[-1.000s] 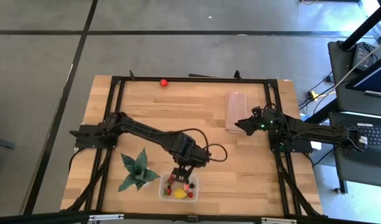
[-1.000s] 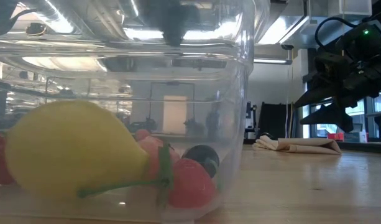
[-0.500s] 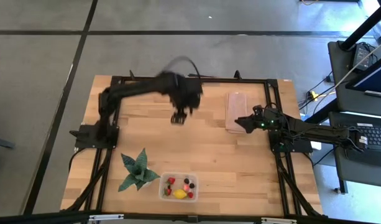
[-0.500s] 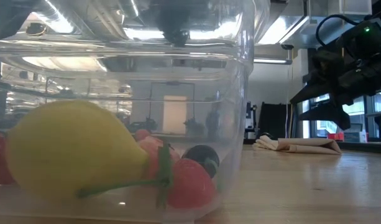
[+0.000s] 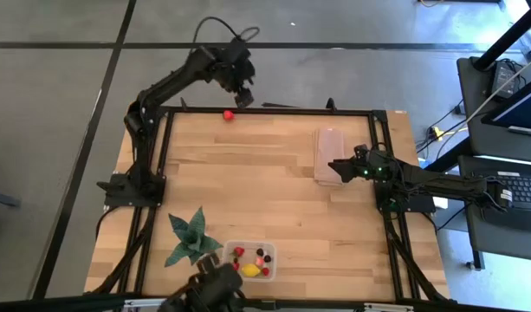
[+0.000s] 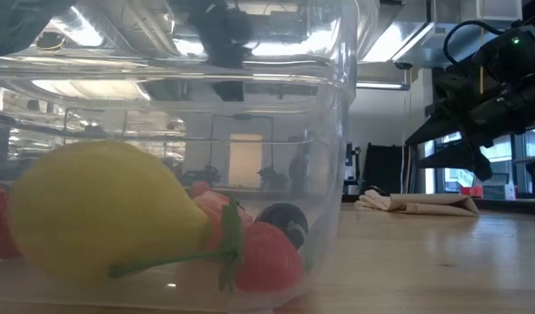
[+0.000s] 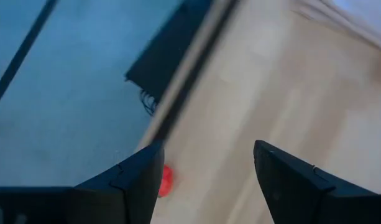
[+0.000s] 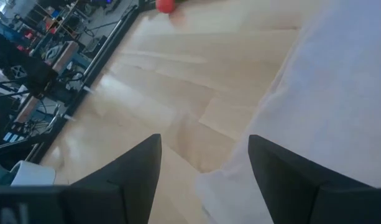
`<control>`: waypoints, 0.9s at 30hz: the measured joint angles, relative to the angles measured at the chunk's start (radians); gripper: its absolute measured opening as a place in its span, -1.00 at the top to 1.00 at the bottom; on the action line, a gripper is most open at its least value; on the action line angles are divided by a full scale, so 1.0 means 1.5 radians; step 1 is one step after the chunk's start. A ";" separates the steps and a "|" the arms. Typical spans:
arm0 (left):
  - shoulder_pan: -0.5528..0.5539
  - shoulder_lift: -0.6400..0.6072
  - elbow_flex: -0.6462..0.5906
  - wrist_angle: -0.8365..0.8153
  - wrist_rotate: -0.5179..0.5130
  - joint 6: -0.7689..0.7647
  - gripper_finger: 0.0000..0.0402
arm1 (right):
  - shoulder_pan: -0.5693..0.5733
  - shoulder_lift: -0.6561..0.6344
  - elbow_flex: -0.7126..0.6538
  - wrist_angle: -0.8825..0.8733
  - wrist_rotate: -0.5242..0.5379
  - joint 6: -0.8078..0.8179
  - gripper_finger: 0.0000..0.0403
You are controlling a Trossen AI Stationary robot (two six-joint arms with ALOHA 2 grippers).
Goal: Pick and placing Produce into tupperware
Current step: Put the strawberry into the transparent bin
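The clear tupperware (image 5: 249, 260) stands near the table's near edge and fills the low view (image 6: 171, 148). It holds a yellow lemon-like piece (image 6: 101, 209), red strawberries (image 6: 267, 257) and a dark berry (image 6: 284, 222). One round red fruit (image 5: 229, 114) lies alone at the far edge, also seen in the left wrist view (image 7: 166, 180). My left gripper (image 5: 242, 97) hangs open just beyond it, over the far rail (image 7: 206, 180). My right gripper (image 5: 339, 166) waits open at the beige cloth's right edge (image 8: 206, 180).
The folded beige cloth (image 5: 330, 154) lies right of centre, under my right gripper. The green spiky plant (image 5: 191, 238) stands just left of the tupperware. A black frame (image 5: 274, 111) runs around the table. A dark blurred shape (image 5: 209, 290) shows at the near edge.
My left gripper has risen from over the tupperware and swung fast across the table to the far edge, ending above the lone red fruit. The fruits in the box lie as before. My right arm has barely moved.
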 joint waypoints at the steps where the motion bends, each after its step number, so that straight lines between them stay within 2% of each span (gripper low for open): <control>1: 0.010 0.000 0.000 0.007 -0.002 -0.015 -0.18 | 0.000 0.000 0.000 0.001 0.000 -0.001 -0.21; 7: 0.038 0.000 0.000 -0.001 -0.002 -0.084 -0.14 | 0.000 0.000 0.000 0.005 0.009 -0.004 -0.21; 12: 0.034 0.000 0.000 -0.026 -0.003 -0.084 -0.12 | 0.000 0.000 0.000 0.005 0.009 -0.005 -0.21; 17: 0.028 0.000 0.000 -0.049 0.059 -0.070 -0.09 | 0.000 0.000 0.000 0.005 0.011 -0.040 -0.21; 20: 0.028 0.000 0.000 -0.049 0.078 -0.095 -0.06 | 0.000 0.001 0.000 0.005 0.011 -0.055 -0.21; 24: 0.028 0.000 0.000 -0.048 0.055 -0.170 -0.04 | 0.000 0.001 0.000 0.005 0.011 -0.054 -0.21; 27: 0.020 0.000 0.000 -0.044 -0.015 -0.219 -0.03 | 0.000 0.001 0.000 0.005 0.011 -0.051 -0.21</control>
